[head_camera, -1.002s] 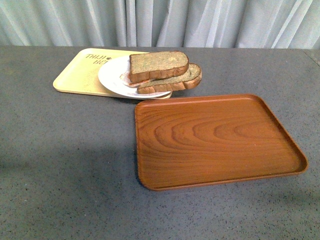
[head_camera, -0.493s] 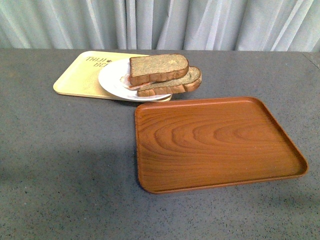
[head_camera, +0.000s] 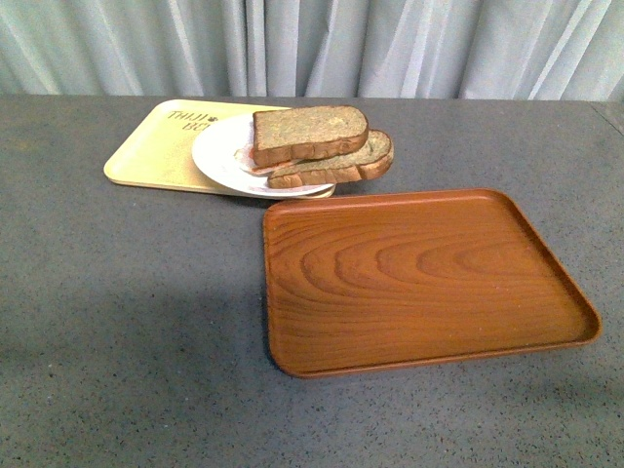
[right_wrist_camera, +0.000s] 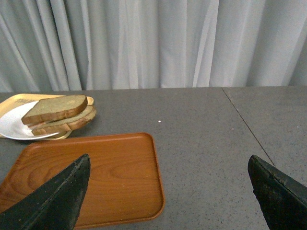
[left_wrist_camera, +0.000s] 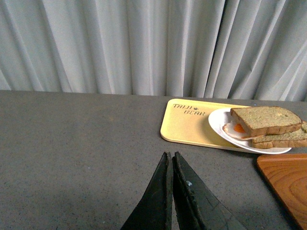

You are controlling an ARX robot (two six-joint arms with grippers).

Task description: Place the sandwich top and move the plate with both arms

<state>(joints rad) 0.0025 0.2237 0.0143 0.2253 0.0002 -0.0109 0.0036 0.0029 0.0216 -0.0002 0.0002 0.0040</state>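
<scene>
The sandwich top (head_camera: 309,131) lies on the longer bread slice (head_camera: 336,166) on the white plate (head_camera: 219,151), which rests partly on the pale yellow tray (head_camera: 156,146). It also shows in the left wrist view (left_wrist_camera: 266,120) and the right wrist view (right_wrist_camera: 55,108). Fried egg (left_wrist_camera: 238,128) peeks out under it. Neither arm shows in the front view. My left gripper (left_wrist_camera: 170,154) is shut and empty, low over the grey table, well short of the plate (left_wrist_camera: 220,122). My right gripper (right_wrist_camera: 169,159) is wide open and empty, above the table beside the wooden tray's edge.
A brown wood-grain tray (head_camera: 419,278) lies empty at the table's front right, just before the plate; it also shows in the right wrist view (right_wrist_camera: 91,175). The grey table (head_camera: 117,322) runs back to a pale curtain (head_camera: 312,44).
The front view shifted slightly downward in the picture a second ago. Since half a second ago nothing has moved.
</scene>
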